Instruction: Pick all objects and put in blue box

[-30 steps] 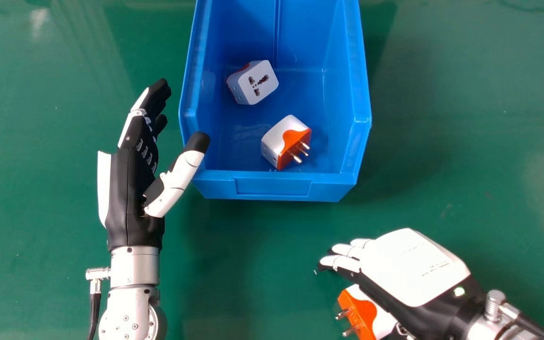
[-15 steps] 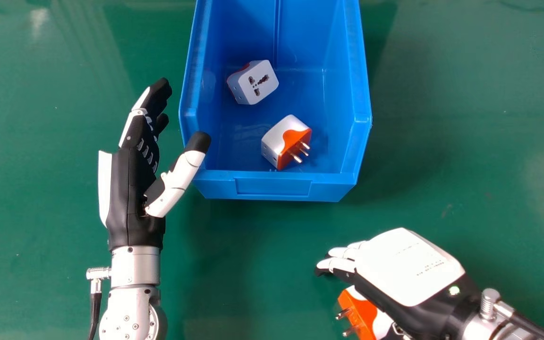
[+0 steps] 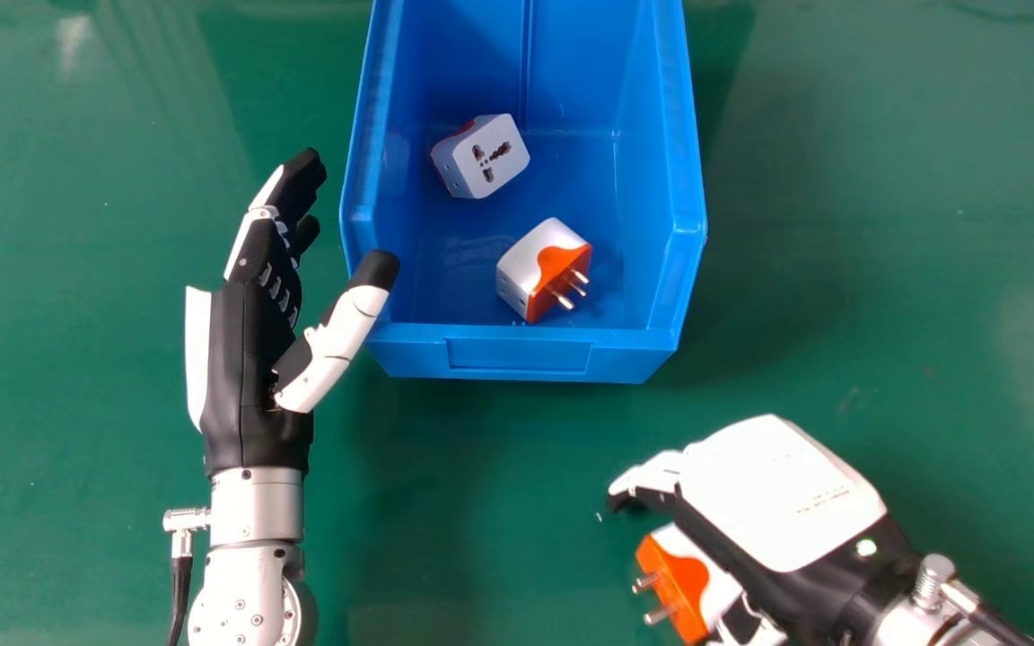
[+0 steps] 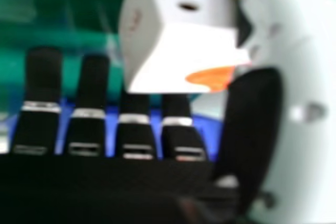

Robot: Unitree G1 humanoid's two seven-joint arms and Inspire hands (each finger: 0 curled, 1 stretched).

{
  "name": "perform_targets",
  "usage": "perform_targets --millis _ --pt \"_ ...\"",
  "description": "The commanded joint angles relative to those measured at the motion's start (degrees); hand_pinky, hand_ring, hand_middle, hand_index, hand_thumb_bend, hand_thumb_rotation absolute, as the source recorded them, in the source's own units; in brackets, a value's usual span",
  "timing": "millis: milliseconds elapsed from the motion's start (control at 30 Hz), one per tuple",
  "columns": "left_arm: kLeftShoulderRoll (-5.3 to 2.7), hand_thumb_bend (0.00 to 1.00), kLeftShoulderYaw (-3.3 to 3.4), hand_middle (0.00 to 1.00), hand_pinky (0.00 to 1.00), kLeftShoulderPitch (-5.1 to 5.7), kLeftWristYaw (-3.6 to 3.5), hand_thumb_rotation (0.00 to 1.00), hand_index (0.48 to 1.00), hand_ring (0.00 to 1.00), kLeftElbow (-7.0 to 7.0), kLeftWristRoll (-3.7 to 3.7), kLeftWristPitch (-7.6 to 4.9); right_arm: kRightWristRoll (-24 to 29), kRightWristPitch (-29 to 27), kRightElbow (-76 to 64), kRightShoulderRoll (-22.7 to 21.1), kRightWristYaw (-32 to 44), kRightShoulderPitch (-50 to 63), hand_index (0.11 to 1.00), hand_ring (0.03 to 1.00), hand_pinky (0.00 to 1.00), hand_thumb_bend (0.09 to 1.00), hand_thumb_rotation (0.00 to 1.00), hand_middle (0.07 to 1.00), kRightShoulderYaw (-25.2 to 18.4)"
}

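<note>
The likeliest trouble is a slip: the right hand has its fingers bent over the last adapter, with the thumb opposing them, still closing around its smooth casing, and a loose or off-centre hold could let it twist out. Its metal pins stick out towards nine o'clock and might snag the front lip of the blue box if the carry runs too low. That lip lies towards eleven o'clock from the adapter, across the green desk, with ample space for a raised approach. At nine o'clock in the head view, the left hand is open, its thumb at the box's near-left edge, so a wide swing risks a knock. Inside, two adapters sit apart, leaving drop room at three o'clock from the farther one.
</note>
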Motion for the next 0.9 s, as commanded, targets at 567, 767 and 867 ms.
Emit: perform_targets --millis 567,767,867 --pt "-0.36 0.79 0.02 0.89 0.92 -1.25 -0.76 0.48 0.847 0.92 0.33 -0.95 -1.04 1.4 -2.7 2.4 -0.5 -5.8 -2.2 0.553 0.361 0.14 0.514 0.01 0.470 -0.6" --pt "-0.31 0.79 0.06 0.89 0.92 -1.28 -0.62 0.48 0.847 0.92 0.23 -0.86 -1.12 2.1 -2.8 2.0 -0.5 -5.4 -2.1 0.547 0.347 0.13 0.508 0.00 0.459 -0.7" --pt "-0.12 0.79 0.07 0.88 0.92 -1.36 -0.14 0.48 0.847 0.92 0.24 -0.33 -1.04 1.5 -2.6 1.6 -0.2 -6.3 -2.0 0.545 0.345 0.14 0.506 0.00 0.456 -0.7"
